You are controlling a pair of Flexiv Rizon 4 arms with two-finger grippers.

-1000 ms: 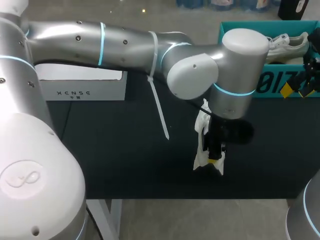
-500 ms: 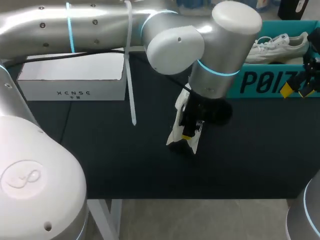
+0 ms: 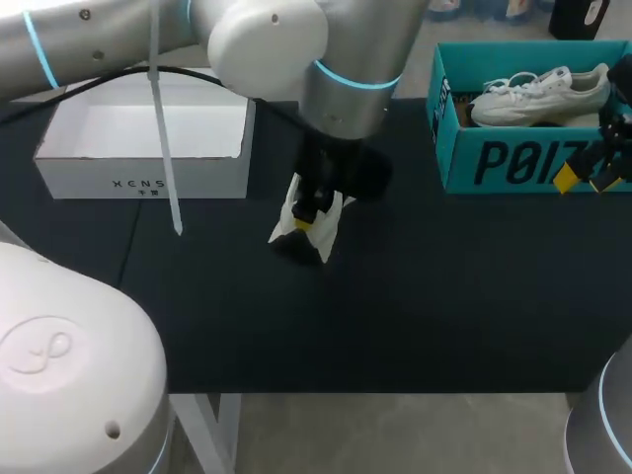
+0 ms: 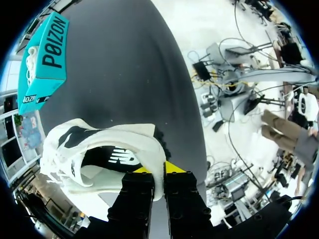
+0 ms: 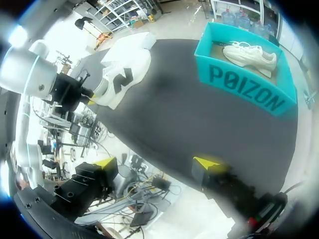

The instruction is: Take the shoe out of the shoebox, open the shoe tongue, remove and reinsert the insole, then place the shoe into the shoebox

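Fingers of our left gripper (image 3: 308, 219) are pressed close together on a fold of the white shoe (image 3: 284, 225), pinching its rim from both sides. In the left wrist view the shoe spreads out ahead of the yellow tips, with its opening and a black mark inside turned toward the camera. From the head view we hold it over the table (image 3: 415, 296), toward the far edge and a little left of the middle, just beside the near right corner of the white box (image 3: 148, 178). Its sole is clear of the surface. The white box sits open at the far left of the table. A white strap (image 3: 166, 168) hangs from our left arm (image 3: 346, 49) in front of that box.

The teal shoebox (image 3: 513, 163) stands at the table's far right corner, well apart from the held shoe. A second shoe (image 3: 538, 94), also white, lies inside it on its sole.

Our right gripper (image 3: 585, 178) hangs at the table's right edge, in front of the shoebox's near wall. Its fingers are spread wide with nothing between them.
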